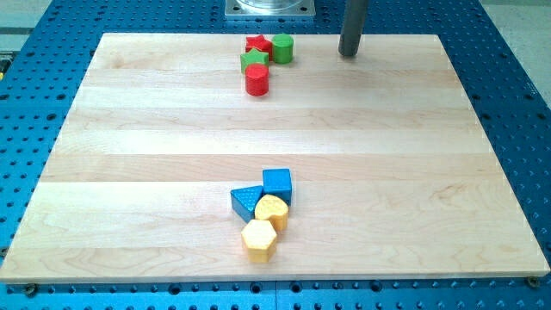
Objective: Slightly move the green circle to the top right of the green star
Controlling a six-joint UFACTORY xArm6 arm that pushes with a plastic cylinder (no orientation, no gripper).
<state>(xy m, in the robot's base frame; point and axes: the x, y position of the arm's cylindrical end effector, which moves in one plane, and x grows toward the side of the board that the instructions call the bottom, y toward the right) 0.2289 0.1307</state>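
The wooden board (pixel 362 129) carries a top cluster to the view's left of my tip (pixel 348 54), which is a bare rod holding nothing and touching no block. There the green circle (pixel 282 48), a short upright cylinder, sits near my tip, with the green star (pixel 254 60) just beyond it and slightly lower. Since only a nudge is wanted, I judge the tip should come round below the circle and ease it gently toward the view's top right, clear of the red star (pixel 256 43) and red cylinder (pixel 256 80).

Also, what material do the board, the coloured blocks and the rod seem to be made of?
The pale rectangular board looks like unvarnished light wood: joined planks with visible grain, matte. The small blocks, such as the green circle block and the yellow hexagon block, are evenly coloured with little shine; painted wood or plastic, I cannot tell. The dark grey rod, ending at my tip, looks smooth, probably metal or plastic.
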